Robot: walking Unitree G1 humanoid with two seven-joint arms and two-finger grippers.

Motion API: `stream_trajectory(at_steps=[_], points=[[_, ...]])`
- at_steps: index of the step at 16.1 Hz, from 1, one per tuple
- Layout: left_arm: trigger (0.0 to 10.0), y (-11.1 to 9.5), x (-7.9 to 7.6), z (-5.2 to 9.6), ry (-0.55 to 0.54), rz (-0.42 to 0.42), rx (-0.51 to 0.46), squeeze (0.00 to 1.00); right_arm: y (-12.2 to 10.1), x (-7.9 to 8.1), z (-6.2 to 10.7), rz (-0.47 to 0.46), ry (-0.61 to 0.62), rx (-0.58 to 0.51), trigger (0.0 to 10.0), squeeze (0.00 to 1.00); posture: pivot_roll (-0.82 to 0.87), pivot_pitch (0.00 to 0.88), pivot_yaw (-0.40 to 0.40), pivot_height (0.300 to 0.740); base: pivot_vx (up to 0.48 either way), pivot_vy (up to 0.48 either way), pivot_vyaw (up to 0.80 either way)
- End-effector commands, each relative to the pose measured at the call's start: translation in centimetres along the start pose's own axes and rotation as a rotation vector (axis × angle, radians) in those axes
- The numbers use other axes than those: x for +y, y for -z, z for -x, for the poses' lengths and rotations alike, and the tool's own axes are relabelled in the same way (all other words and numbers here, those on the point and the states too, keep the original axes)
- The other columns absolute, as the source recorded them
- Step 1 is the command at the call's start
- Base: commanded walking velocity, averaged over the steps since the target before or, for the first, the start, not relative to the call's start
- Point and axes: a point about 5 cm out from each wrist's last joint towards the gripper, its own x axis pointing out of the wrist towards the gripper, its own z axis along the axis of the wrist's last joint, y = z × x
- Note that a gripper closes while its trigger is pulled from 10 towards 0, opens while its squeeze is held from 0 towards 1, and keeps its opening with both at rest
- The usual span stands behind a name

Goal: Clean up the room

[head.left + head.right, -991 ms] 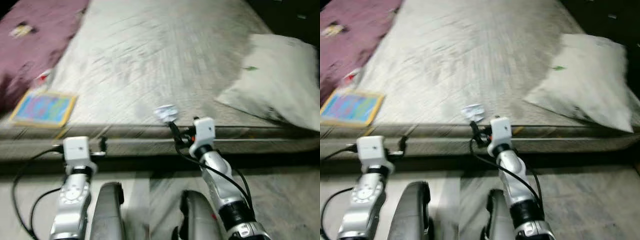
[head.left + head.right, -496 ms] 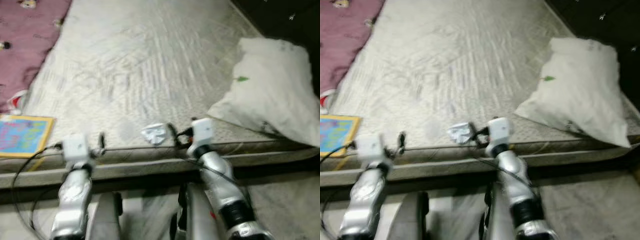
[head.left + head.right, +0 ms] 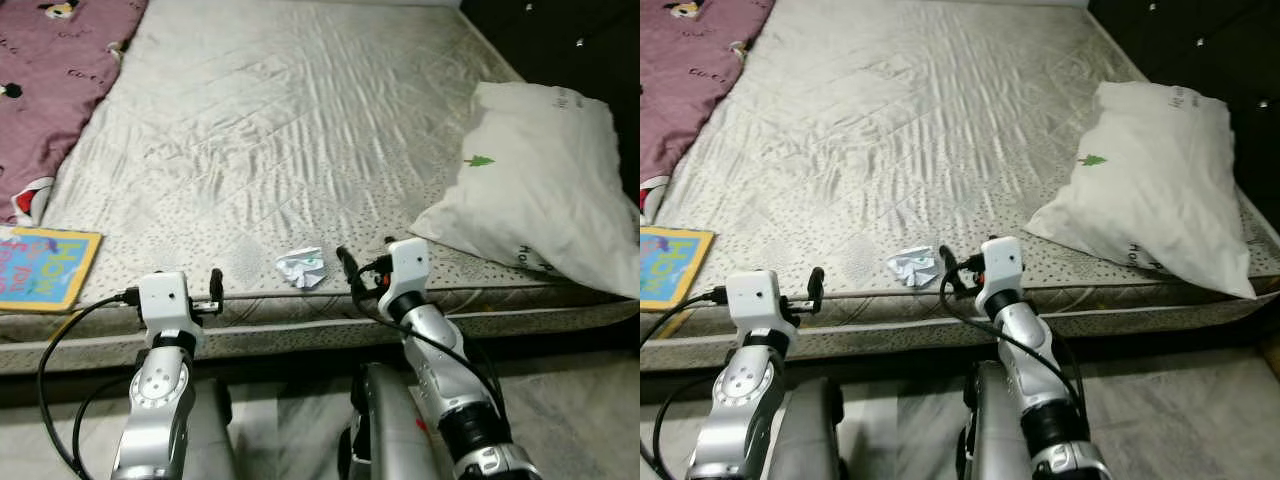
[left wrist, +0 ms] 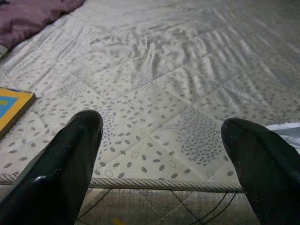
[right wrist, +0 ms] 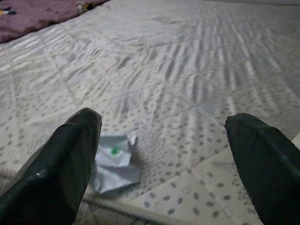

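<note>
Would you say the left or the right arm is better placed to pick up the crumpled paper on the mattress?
Right. The right gripper, fingers open, sits just beside the crumpled paper; the left gripper is farther along the mattress edge.

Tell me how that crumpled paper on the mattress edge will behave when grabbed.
The crumpled paper looks thin and creased, so it is probably very light and will squash further under the right end effector. Its irregular shape means it should not roll. Lying close to the mattress edge, a nudge might knock it off.
</note>
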Motion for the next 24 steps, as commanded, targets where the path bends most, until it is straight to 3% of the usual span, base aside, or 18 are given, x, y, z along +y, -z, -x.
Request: stream_trajectory(at_steps=[1, 2, 5, 6, 14, 19, 24], points=[[10.0, 0.4, 0.4, 0.4, -0.026, -0.014, 0.02, 0.0, 0.4, 0.3, 0.0, -0.007, -0.016, 0.025, 10.0, 0.0, 0.11, 0.117, -0.089, 0.523, 0.0, 0.0, 0.0], [10.0, 0.5, 0.8, 0.9, -0.044, -0.013, 0.034, 0.0, 0.8, 0.8, -0.2, -0.045, -0.056, 0.066, 10.0, 0.0, 0.11, 0.134, -0.092, 0.508, 0.0, 0.0, 0.0], [10.0, 0.2, 1.1, 1.3, -0.059, -0.02, 0.029, 0.0, 1.4, 2.5, -0.8, -0.034, -0.209, 0.119, 10.0, 0.0, 0.14, 0.156, -0.085, 0.503, 0.0, 0.0, 0.0], [10.0, 0.1, 1.3, 1.4, -0.066, -0.022, 0.03, 0.0, 1.2, 2.6, -1.4, 0.013, -0.223, 0.116, 10.0, 0.0, 0.15, 0.16, -0.085, 0.503, 0.0, 0.0, 0.0], [10.0, -0.5, 1.1, 1.2, -0.057, -0.054, 0.027, 0.0, -0.7, 1.9, -4.0, 0.031, -0.124, 0.057, 10.0, 0.0, 0.2, 0.154, -0.073, 0.503, 0.0, 0.0, 0.25], [10.0, -0.6, 2.6, 4.8, -0.133, -0.103, 0.025, 0.0, -2.9, 2.1, -6.4, 0.04, -0.062, 0.046, 10.0, 0.0, 0.3, 0.205, -0.134, 0.503, 0.0, 0.0, 0.0], [10.0, -0.6, 2.9, 7.6, -0.169, -0.113, 0.064, 0.0, -4.5, 4.2, -7.7, 0.018, -0.083, 0.023, 10.0, 0.0, 0.35, 0.26, -0.168, 0.503, 0.0, 0.0, 0.0]])
